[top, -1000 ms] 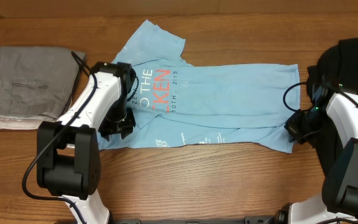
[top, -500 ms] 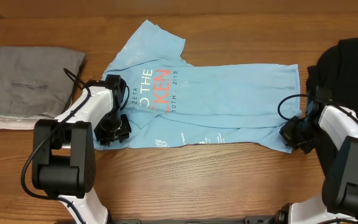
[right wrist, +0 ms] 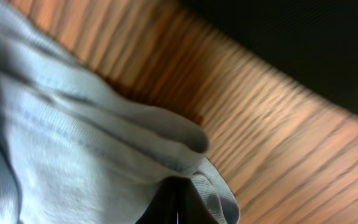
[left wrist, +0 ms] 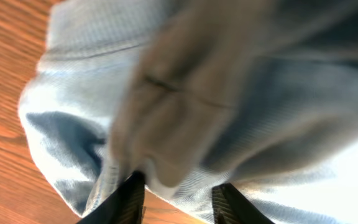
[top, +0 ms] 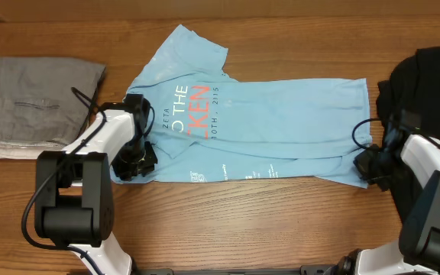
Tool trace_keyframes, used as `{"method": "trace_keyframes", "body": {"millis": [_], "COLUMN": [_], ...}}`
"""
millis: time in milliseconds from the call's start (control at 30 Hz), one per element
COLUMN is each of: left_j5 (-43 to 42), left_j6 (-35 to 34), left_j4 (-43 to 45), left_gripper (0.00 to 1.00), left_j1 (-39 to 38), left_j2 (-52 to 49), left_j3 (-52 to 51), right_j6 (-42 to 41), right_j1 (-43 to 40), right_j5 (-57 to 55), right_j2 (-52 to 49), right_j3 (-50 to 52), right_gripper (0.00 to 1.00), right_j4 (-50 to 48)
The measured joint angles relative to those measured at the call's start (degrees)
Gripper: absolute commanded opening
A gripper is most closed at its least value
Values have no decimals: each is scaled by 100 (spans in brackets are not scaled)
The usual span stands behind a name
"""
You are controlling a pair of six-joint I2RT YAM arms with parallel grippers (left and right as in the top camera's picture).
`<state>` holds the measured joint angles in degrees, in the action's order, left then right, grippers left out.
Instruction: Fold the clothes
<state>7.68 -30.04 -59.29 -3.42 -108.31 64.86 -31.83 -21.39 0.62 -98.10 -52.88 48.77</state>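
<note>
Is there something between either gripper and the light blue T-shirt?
Nothing visible. The right gripper pinches the T-shirt at its corner; the left gripper has cloth between its fingers.

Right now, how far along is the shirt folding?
Done: a gray garment lies folded at the left. In hand: the shirt lies flat, its near edge seemingly turned over; the right gripper pinches its corner, the left gripper straddles bunched cloth at the other end. Left: the shirt's remaining folds, and the black garment at the right.
</note>
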Motion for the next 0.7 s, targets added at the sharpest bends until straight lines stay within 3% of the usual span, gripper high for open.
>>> {"method": "trace_keyframes", "body": {"millis": [700], "left_j5": [369], "left_j6": [-2], "left_j4": [-50], "left_gripper": [32], "left_j1": [203], "left_j2": [0], "left_j3": [-50], "right_j6": [-55], "right_j1": [-350], "right_j5": [-87], "right_j2": [-70], "right_j3": [-92], "right_gripper": [4], "right_j4": [74]}}
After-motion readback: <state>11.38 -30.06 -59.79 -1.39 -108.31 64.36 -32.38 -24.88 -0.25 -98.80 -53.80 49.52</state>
